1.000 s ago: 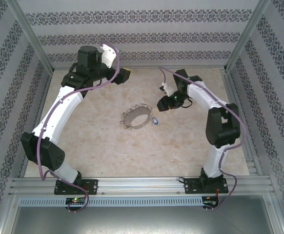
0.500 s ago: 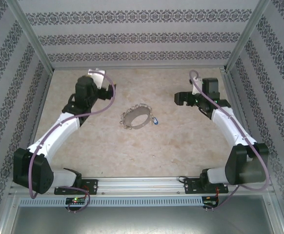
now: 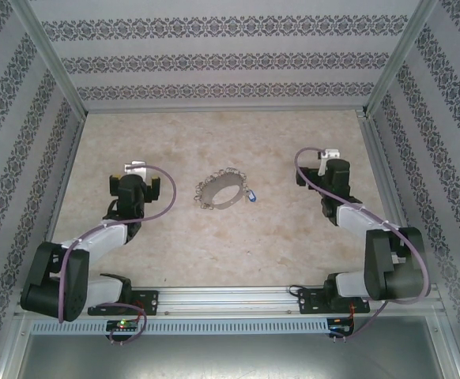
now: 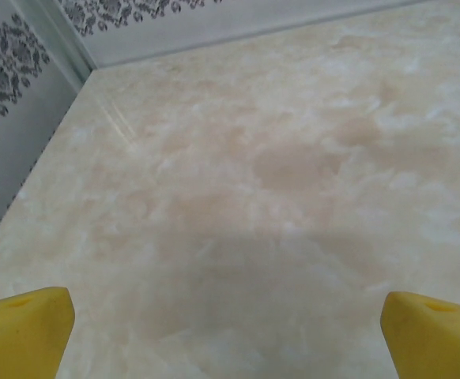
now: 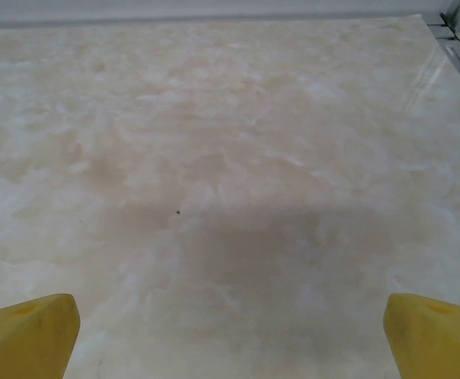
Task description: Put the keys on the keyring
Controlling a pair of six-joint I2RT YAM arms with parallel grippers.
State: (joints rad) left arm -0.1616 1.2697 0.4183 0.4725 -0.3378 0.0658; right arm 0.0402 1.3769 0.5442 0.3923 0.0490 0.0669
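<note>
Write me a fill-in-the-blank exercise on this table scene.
The key has a ____ head.
Seen from above, it lies at the ____ side of the keyring.
The left gripper and the right gripper both stand ____, holding nothing.
Missing words: blue; right; open.

Beige marbled table (image 3: 214,245), patterned walls (image 3: 230,63), aluminium rail (image 3: 230,298)
</note>
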